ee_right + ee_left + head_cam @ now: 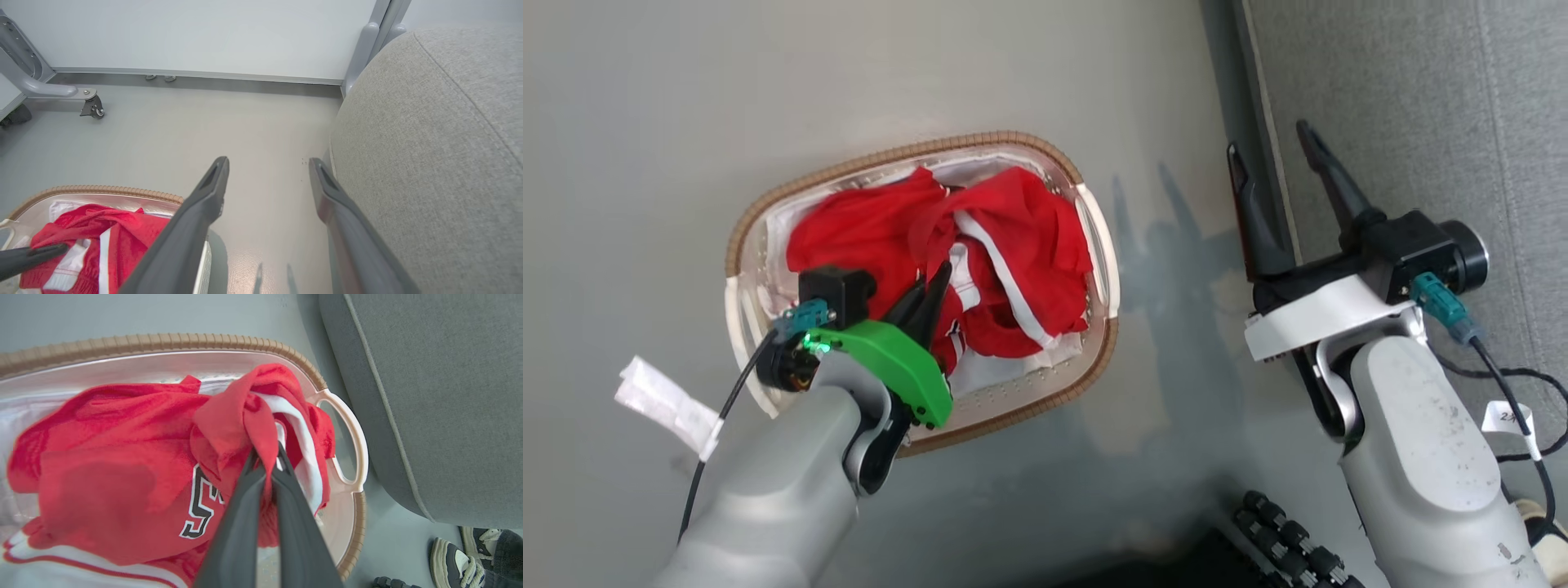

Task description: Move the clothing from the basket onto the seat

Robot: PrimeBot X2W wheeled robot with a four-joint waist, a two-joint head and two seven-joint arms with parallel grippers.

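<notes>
My left gripper (267, 453) pinches a fold of the crumpled red sports clothing (874, 233) in the oval cream basket with brown woven rim (849, 167). My right gripper (1267, 139) hangs spread beside the grey fabric seat (1405, 106).

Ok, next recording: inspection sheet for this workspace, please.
Surface: grey floor, smooth.
Job's things: basket on the floor, holding the red clothing; seat beside it.
Clutter: sneakers by the seat.
Hands: left hand shut on a clothing fold; right hand open, holding nothing, near the seat edge.
Cables: black left-wrist cable; black right-wrist cable, white tags on both.
Surroundings: pale wall; grey castor frame.
</notes>
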